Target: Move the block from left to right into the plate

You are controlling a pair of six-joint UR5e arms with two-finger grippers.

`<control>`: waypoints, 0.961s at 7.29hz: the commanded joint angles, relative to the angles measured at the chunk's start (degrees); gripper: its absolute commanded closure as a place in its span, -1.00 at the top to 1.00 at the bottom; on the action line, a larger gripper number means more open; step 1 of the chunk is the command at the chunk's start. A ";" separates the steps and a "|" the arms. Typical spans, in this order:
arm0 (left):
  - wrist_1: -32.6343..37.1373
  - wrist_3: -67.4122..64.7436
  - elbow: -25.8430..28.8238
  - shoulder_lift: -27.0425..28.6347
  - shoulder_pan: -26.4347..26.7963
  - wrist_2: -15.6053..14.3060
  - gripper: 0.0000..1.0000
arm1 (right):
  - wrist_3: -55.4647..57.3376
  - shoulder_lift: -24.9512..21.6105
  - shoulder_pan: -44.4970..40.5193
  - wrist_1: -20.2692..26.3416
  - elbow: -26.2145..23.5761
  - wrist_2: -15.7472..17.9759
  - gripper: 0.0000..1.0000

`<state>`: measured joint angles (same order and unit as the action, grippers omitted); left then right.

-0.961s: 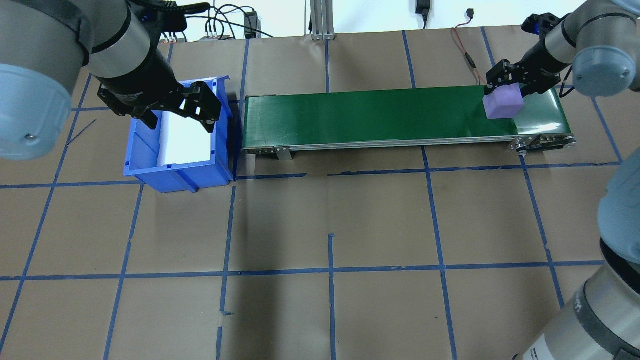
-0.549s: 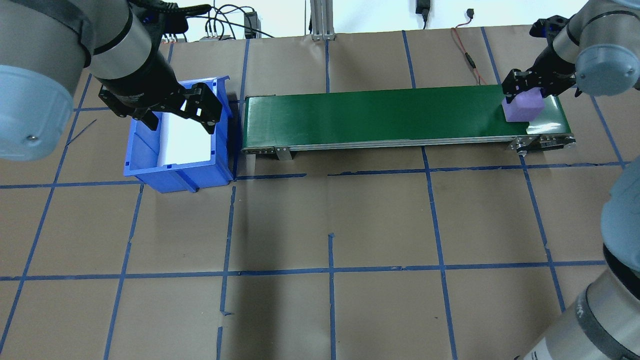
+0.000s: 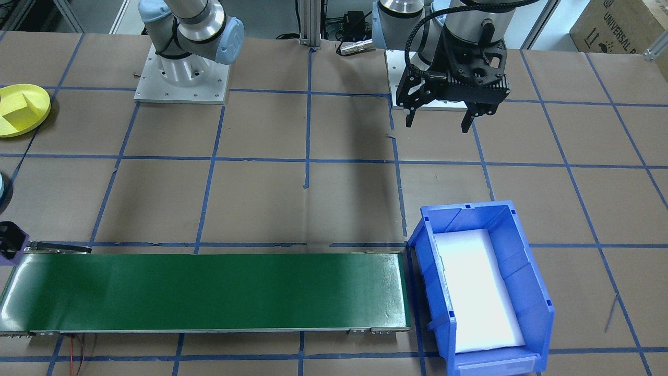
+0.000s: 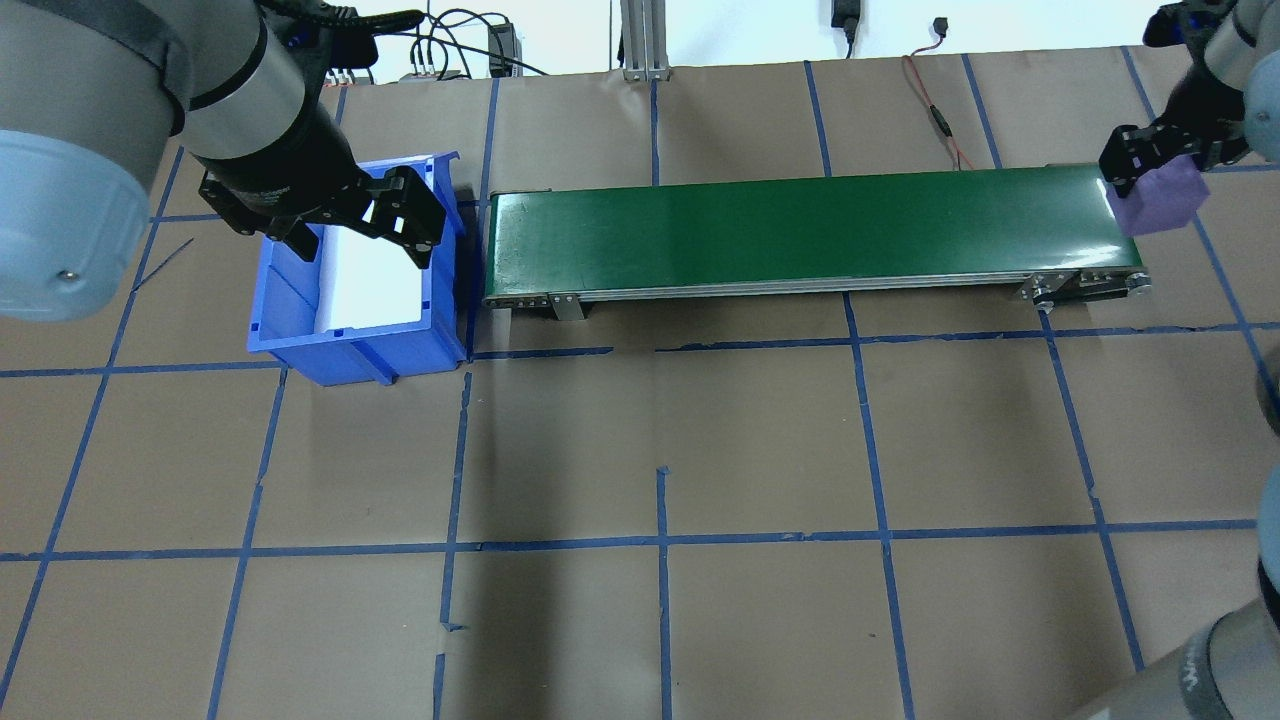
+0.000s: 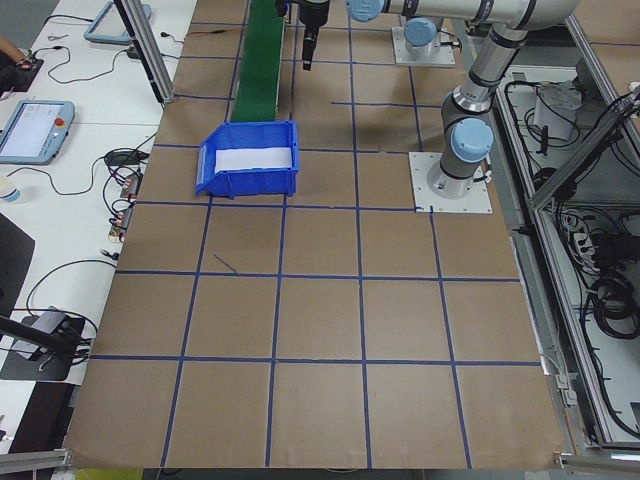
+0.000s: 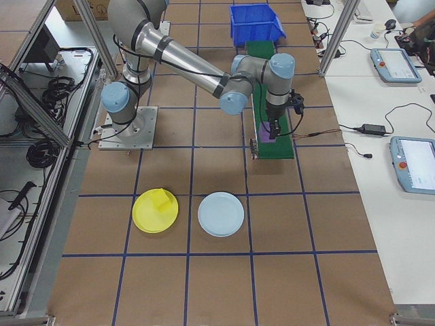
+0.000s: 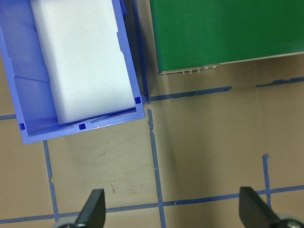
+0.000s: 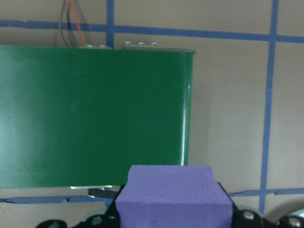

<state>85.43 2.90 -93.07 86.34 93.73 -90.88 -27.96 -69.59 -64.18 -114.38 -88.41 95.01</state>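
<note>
A purple foam block [image 4: 1160,200] hangs at the right end of the green conveyor belt [image 4: 800,230], with my right gripper [image 4: 1150,170] shut on it. The right wrist view shows the block [image 8: 173,197] between the jaws, just past the belt's end [image 8: 95,118]. In the front-facing view only a sliver of the block [image 3: 6,256] shows at the left edge. The yellow plate [image 6: 146,219] lies on the table on the robot's right, also seen as the plate [image 3: 42,99], with a yellow block [image 6: 162,200] on it. My left gripper [image 4: 350,225] hovers open and empty over bare table in front of the blue bin [image 4: 340,355].
A light blue plate [image 6: 220,214] lies beside the yellow one. The blue bin [image 3: 524,266] has a white foam liner [image 7: 80,61] and stands at the belt's left end. Red wires [image 4: 940,120] run behind the belt. Brown paper with blue tape lines covers the table.
My right gripper has carried the purple block rightward along the belt and past its right end. The left arm has stayed still.
</note>
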 commanded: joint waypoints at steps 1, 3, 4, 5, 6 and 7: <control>0.09 0.17 0.25 -0.03 0.05 0.00 1.00 | -9.17 -1.42 8.95 2.42 -0.79 0.88 -0.44; 0.00 0.09 0.26 -0.12 0.05 0.00 1.00 | -21.76 -0.72 20.81 0.57 -3.25 -1.22 -0.49; 0.09 0.09 0.26 -0.12 -0.04 -0.09 1.00 | -27.87 0.67 26.16 -3.79 -4.56 -2.97 -0.49; 0.09 0.09 0.26 -0.21 -0.04 -0.17 1.00 | -30.46 1.91 28.56 -5.83 -4.66 -4.12 -0.49; 0.09 0.09 0.08 -0.21 -0.04 -0.09 1.00 | -33.27 4.88 31.55 -6.11 -5.45 -5.79 -0.39; 0.26 0.09 -0.27 -0.21 -0.04 -0.17 1.00 | -33.21 5.34 31.75 -6.20 -6.33 -5.89 -0.34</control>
<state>85.55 2.99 -93.01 86.15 93.69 -91.00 -59.58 -65.86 -34.24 -119.96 -93.69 90.01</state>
